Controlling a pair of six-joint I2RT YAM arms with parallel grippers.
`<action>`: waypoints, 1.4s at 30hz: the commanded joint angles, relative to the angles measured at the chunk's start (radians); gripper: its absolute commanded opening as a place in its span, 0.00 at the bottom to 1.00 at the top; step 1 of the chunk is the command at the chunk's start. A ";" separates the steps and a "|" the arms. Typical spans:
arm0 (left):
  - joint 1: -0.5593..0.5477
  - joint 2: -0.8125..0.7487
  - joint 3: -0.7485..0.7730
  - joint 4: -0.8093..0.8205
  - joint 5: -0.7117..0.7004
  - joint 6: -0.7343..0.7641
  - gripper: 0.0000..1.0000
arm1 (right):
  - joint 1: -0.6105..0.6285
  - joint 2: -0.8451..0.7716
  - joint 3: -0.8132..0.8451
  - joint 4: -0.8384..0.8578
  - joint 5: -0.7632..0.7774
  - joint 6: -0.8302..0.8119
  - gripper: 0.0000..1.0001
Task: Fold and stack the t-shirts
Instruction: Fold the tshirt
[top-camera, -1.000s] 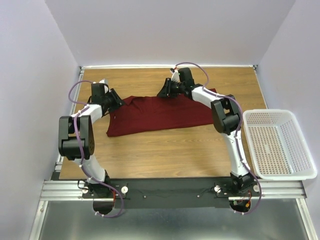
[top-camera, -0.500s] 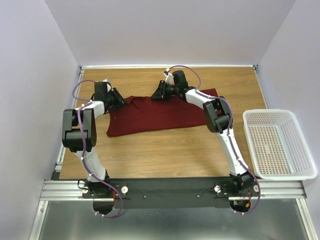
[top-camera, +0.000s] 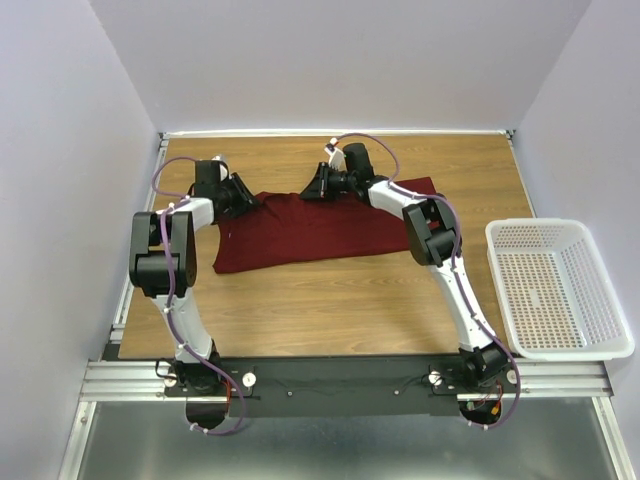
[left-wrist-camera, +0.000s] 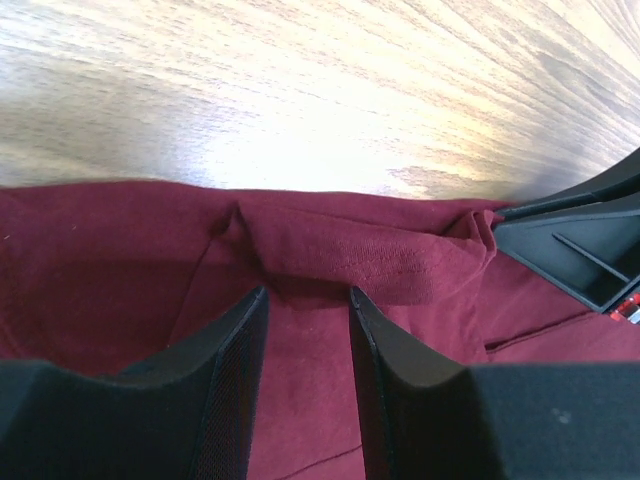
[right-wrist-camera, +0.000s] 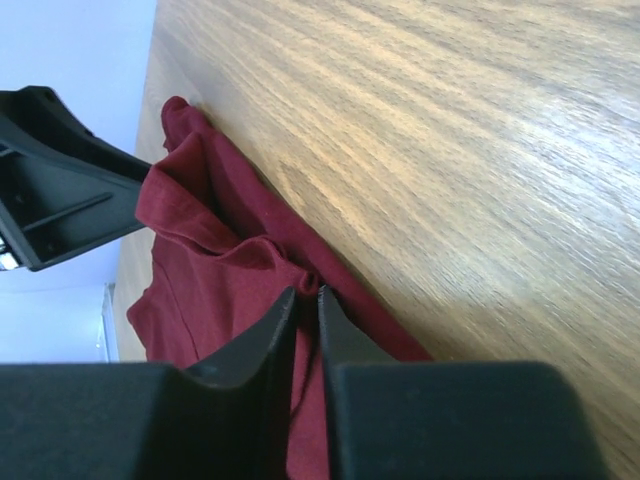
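The maroon t-shirt (top-camera: 320, 230) lies spread on the wooden table, its far edge bunched between the two grippers. My left gripper (top-camera: 243, 196) is at the shirt's far left corner. In the left wrist view the left gripper (left-wrist-camera: 308, 292) is open, its fingers resting on the t-shirt (left-wrist-camera: 130, 270) with a raised fold just past the tips. My right gripper (top-camera: 311, 186) is at the shirt's far edge. In the right wrist view the right gripper (right-wrist-camera: 308, 290) is shut on a pinch of the t-shirt (right-wrist-camera: 200, 260).
A white mesh basket (top-camera: 555, 290) stands at the right edge of the table. Bare wood (top-camera: 330, 300) lies in front of the shirt and behind it. Each wrist view shows the other gripper close by, the right one (left-wrist-camera: 580, 250) and the left one (right-wrist-camera: 60, 190).
The right gripper has slid left along the shirt's far edge, bunching cloth. The left gripper has moved slightly right at the shirt's corner.
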 joint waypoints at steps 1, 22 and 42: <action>-0.010 0.034 0.027 0.012 0.018 -0.006 0.45 | 0.011 0.030 0.026 0.030 -0.033 0.010 0.19; -0.043 0.082 0.070 -0.012 -0.028 -0.028 0.21 | 0.011 0.021 0.010 0.049 -0.035 0.009 0.13; -0.024 -0.054 0.162 -0.261 -0.088 0.147 0.00 | 0.011 -0.201 -0.195 0.043 0.042 -0.134 0.13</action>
